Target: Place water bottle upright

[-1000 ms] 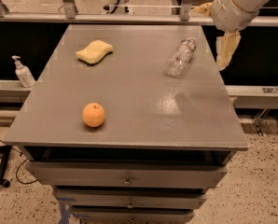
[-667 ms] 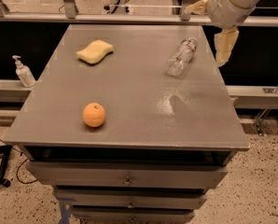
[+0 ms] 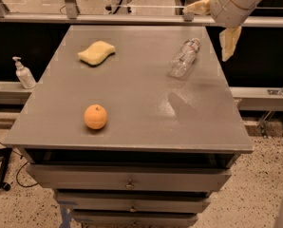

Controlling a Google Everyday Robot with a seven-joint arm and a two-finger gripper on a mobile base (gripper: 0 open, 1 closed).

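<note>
Drawers: a stack of drawers (image 3: 129, 179) is seen under the table top, each front closed and fitted with a small central pull.

Table: a grey table (image 3: 132, 91) is seen from above its front edge; three things are carried on it.

Orange: an orange fruit (image 3: 95, 116) is set near the front left of the top, well apart from everything else.

Pump bottle: a small white pump-dispenser bottle (image 3: 23, 73) is stood upright on a lower ledge off the table's left side.

Water bottle: the water bottle (image 3: 183, 58) is laid on its side towards the far right of the top, its capped end pointed to the far right corner and its clear base towards the middle. It is touched by nothing.

Sponge: a yellow sponge (image 3: 96, 52) is laid flat at the far left, well apart from the bottle.

Gripper: the gripper (image 3: 209, 30) is held in the air above the far right corner, beyond and to the right of the bottle. Its cream fingers (image 3: 229, 42) are spread wide apart, one hung downward past the table's right edge, the other pointed left over the far rail. Nothing is held between them and nothing is touched.

Rail: a metal rail (image 3: 132, 19) is run along the table's far edge.
</note>
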